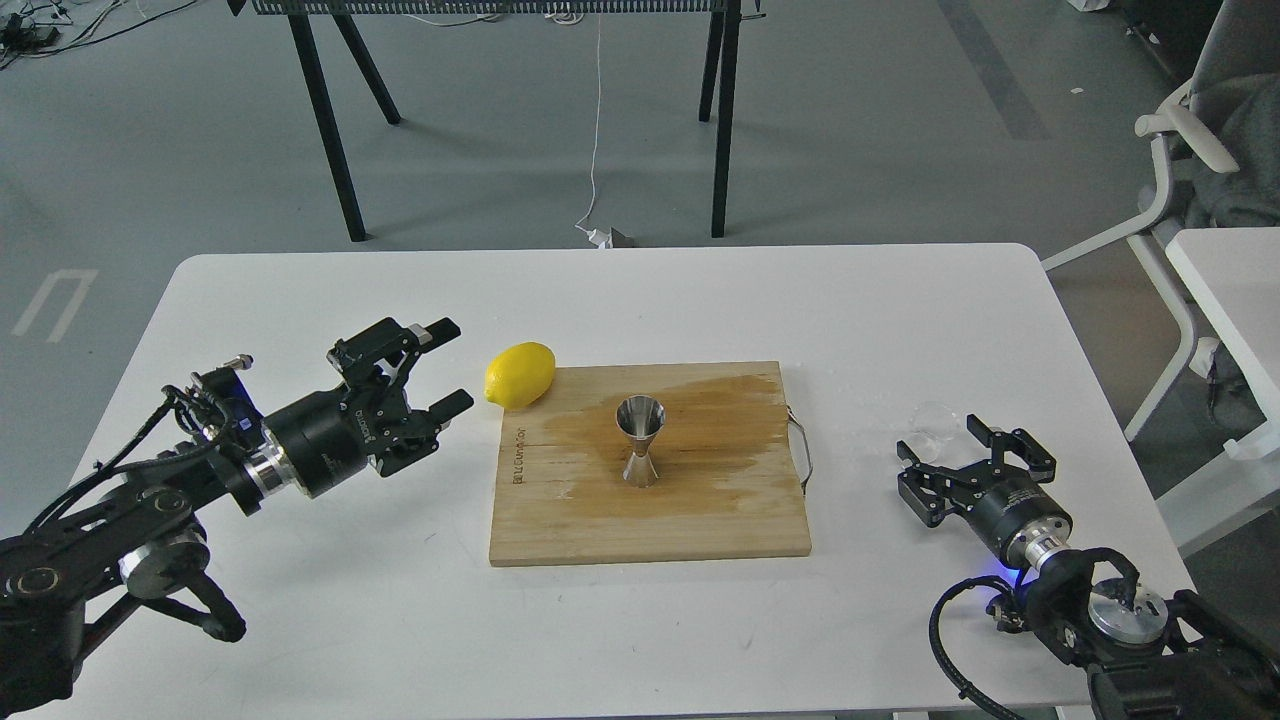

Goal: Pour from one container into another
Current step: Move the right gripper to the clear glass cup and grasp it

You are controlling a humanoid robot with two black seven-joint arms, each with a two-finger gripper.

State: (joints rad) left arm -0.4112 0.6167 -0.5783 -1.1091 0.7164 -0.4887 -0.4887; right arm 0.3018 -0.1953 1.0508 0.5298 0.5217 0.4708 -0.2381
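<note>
The black left arm enters from the lower left and reaches across the white worktop [300,620], its left end effector [448,365] held above the surface with both fingers spread apart and holding nothing, pointing toward the oval yellow lemon [520,375]. White lettering runs along its wrist housing but is too small to read. The black right arm comes in from the lower right corner; its right end effector [938,450] sits low over the worktop, fingers parted, just beside the tiny clear round glass cup [936,425]. Whether a fingertip touches the cup cannot be told.

The glass cup rests on the worktop, right of the rectangular wooden cutting board [650,530], near the board's thin metal handle [803,450]. Its contents cannot be made out.

The shiny steel hourglass-shaped jigger [640,440] stands upright near the middle of the board, open mouth up, within a darker, damp-looking patch of wood. The lemon touches the board's far left corner. A burned-in brand line runs along the board's left edge, illegible here.
</note>
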